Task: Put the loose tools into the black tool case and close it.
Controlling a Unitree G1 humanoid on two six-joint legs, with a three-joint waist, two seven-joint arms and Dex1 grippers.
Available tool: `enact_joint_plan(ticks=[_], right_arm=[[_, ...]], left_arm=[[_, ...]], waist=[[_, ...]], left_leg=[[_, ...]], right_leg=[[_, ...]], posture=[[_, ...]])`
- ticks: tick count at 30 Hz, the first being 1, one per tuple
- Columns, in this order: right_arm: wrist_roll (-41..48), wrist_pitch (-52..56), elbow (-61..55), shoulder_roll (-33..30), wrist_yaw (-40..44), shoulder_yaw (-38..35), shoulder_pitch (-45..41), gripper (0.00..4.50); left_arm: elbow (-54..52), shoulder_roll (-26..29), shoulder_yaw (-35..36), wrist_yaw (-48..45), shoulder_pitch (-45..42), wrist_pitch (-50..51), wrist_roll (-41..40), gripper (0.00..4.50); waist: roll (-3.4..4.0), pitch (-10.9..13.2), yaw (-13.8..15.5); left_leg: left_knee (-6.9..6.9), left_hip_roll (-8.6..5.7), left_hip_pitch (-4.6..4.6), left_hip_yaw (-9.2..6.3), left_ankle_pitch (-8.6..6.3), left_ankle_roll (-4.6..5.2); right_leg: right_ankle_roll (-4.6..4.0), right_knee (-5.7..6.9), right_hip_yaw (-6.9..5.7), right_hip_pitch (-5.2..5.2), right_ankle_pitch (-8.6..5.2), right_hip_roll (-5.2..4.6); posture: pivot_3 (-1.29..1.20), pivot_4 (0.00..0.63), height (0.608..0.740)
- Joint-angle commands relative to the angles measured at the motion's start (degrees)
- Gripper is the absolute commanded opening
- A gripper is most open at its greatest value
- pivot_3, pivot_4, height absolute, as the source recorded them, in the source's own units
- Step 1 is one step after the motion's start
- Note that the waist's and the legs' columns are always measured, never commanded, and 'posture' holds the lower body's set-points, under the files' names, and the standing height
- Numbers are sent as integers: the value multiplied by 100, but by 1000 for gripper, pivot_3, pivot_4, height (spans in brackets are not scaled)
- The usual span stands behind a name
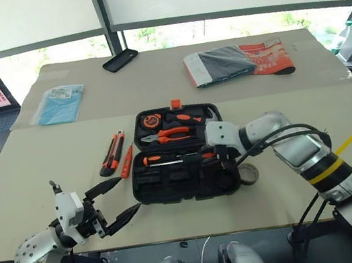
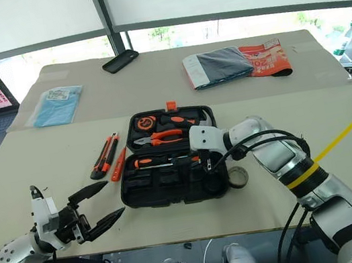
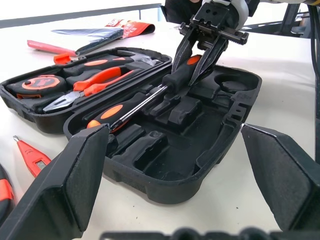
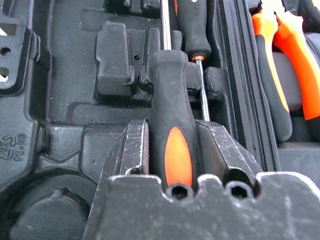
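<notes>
The right claw (image 1: 220, 156) was closed on a screwdriver (image 4: 172, 107) by its handle, holding it over the near half of the open black tool case (image 1: 173, 190), beside a second screwdriver (image 3: 125, 107) already seated there. The left claw (image 1: 120, 199), fingers spread wide and empty, hovered just left of the case above the surface (image 1: 45, 161).

Black tool case (image 1: 182, 171) open on table, screwdriver (image 4: 172, 125) over its slots, knife (image 1: 112, 153), pen tool (image 1: 127, 161) left, tape roll (image 1: 248, 173) right.
</notes>
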Motion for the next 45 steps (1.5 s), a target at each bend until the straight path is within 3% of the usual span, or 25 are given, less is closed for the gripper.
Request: enact_joint_plan(ticks=[1,18,27,29,34,38,42,45], right_arm=[[-170,-73,102,-86,148,-9,27,1058],[-62,-61,126,-205,435,-372,103,1058],[-150,-365,344,182,332,-272,73,1058],[-175,-659,482,230,318,-322,43,2064],[41,-1342,708,286,403,-655,-137,3631],[795,-1555,854,273,982,-1159,-206,3631],[1547,-1219,685,528,1190,-1524,66,2449],[1377,-1445,764,714,922,-1495,212,1431]], left_arm=[[0,32,30,-5,-54,-167,23,4500],[26,31,-38,-6,-114,-162,88,4500],[-4,25,-35,21,-60,-193,115,4500],[-5,36,-26,30,-52,-197,122,4500],[20,73,1,48,-35,-216,120,4500],[27,88,4,64,-4,-229,128,4500],[46,91,5,86,14,-254,139,4500],[65,96,4,98,10,-256,147,4500]], waist=[[0,0,3],[0,0,-19],[0,0,-92],[0,0,-115],[0,0,-127],[0,2,-123],[0,2,-115],[0,2,-116]], left_leg=[[0,0,2,0,0,0],[-6,4,-5,-3,1,0],[-6,5,-4,-2,0,0],[-8,6,-3,-2,2,-2],[-9,5,-4,0,2,-2],[-9,5,-4,0,2,-2],[-8,5,-3,-2,2,0],[-8,6,-2,-3,1,-1]], right_leg=[[0,0,1,1,0,0],[-2,1,0,-7,1,3],[-3,0,1,-6,0,3],[-3,2,1,-7,0,4],[-3,1,1,-7,0,7],[-3,1,1,-7,0,8],[-5,0,1,-4,1,6],[-6,0,2,-4,2,2]], posture=[[0,150,740],[0,150,740],[0,150,740],[0,150,740],[0,150,740],[0,150,740],[0,150,740],[0,150,740]])
